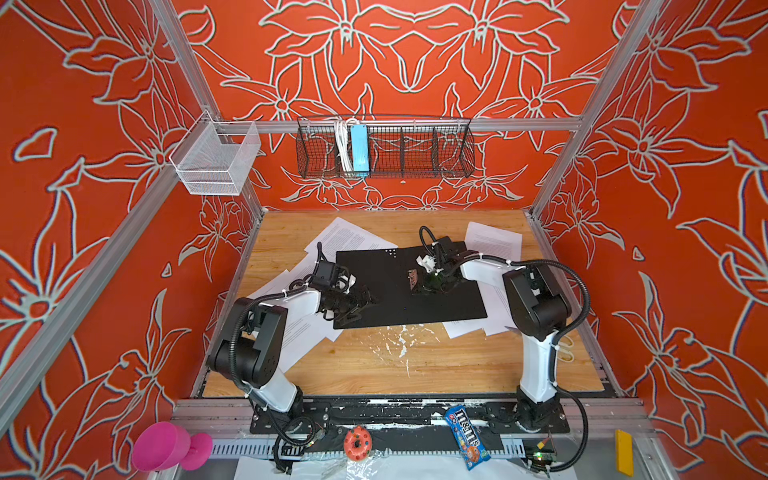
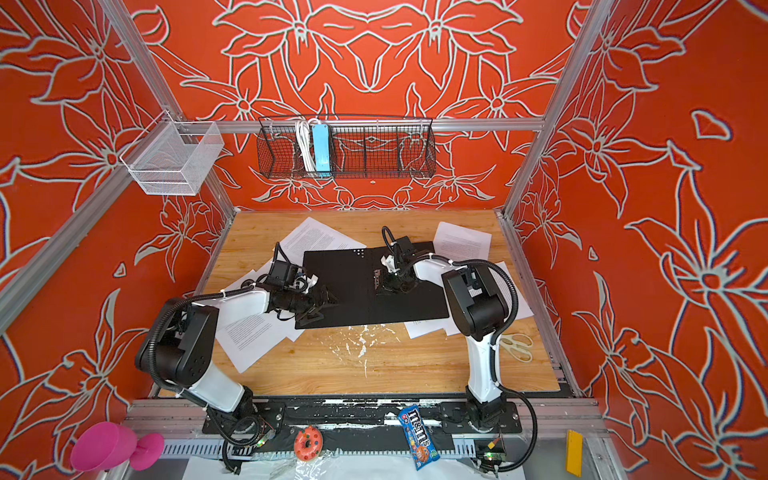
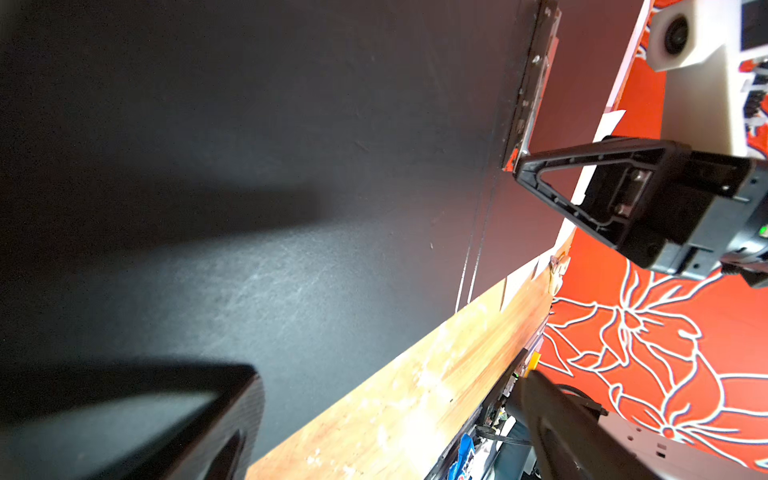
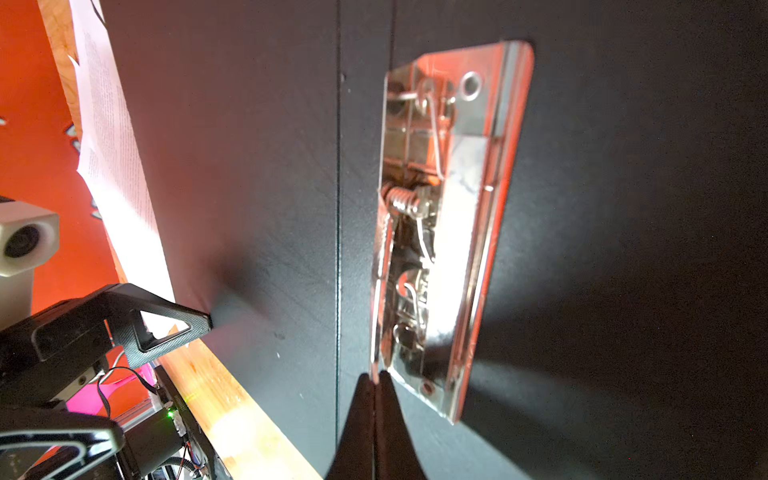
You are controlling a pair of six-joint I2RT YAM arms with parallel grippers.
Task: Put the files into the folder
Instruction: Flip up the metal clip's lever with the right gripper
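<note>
The folder (image 1: 386,270) (image 2: 353,286) lies open on the wooden table, black inside up, in both top views. Its shiny metal clip (image 4: 440,232) (image 1: 413,279) sits beside the spine crease. My right gripper (image 4: 376,380) (image 1: 422,284) is shut, its tips pinching the thin raised edge of that clip. My left gripper (image 3: 386,415) (image 1: 357,307) stands open at the folder's front left corner, one finger (image 4: 183,324) touching the black surface, nothing between its fingers. The files lie loose around and partly under the folder: a sheet at the back left (image 1: 345,239), one at the back right (image 1: 494,243), others front left (image 2: 249,336) and front right (image 1: 469,328).
Scissors (image 2: 517,347) lie by the right arm's base. A black wire basket (image 1: 415,149) with a light-blue power strip (image 1: 359,147) and a white mesh basket (image 1: 216,160) hang on the frame. A candy bag (image 1: 467,436), toy donut (image 1: 357,442) and pink goblet (image 1: 170,446) sit at the front rail.
</note>
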